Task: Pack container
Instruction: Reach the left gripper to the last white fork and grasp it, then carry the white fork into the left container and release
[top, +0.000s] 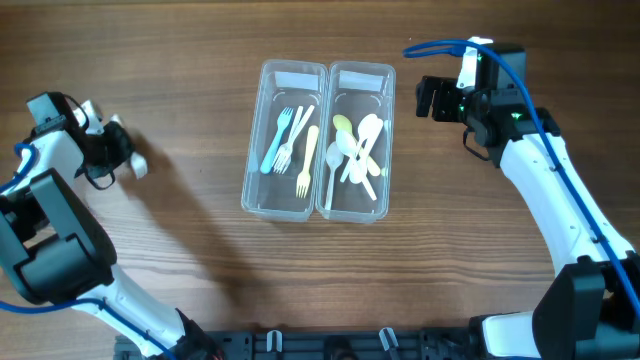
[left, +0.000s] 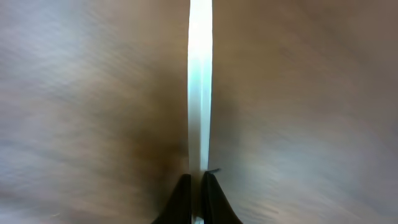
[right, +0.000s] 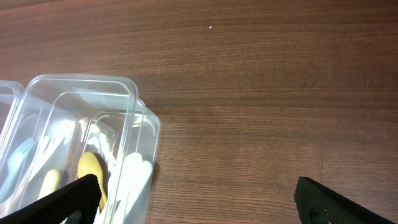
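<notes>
Two clear plastic containers stand side by side mid-table. The left one (top: 255, 150) holds blue, white and yellow forks (top: 288, 140). The right one (top: 388, 130) holds white and yellow spoons (top: 358, 150); its corner shows in the right wrist view (right: 134, 93). My left gripper (top: 122, 160) is at the far left, shut on a white utensil (top: 138, 168). In the blurred left wrist view the utensil (left: 199, 81) runs straight up from the jaws (left: 199, 182); I cannot tell its kind. My right gripper (top: 430, 98) is open and empty, right of the spoon container (right: 202, 202).
Bare wooden table (top: 180, 250) surrounds the containers. The arm bases stand at the front edge, left and right of the middle.
</notes>
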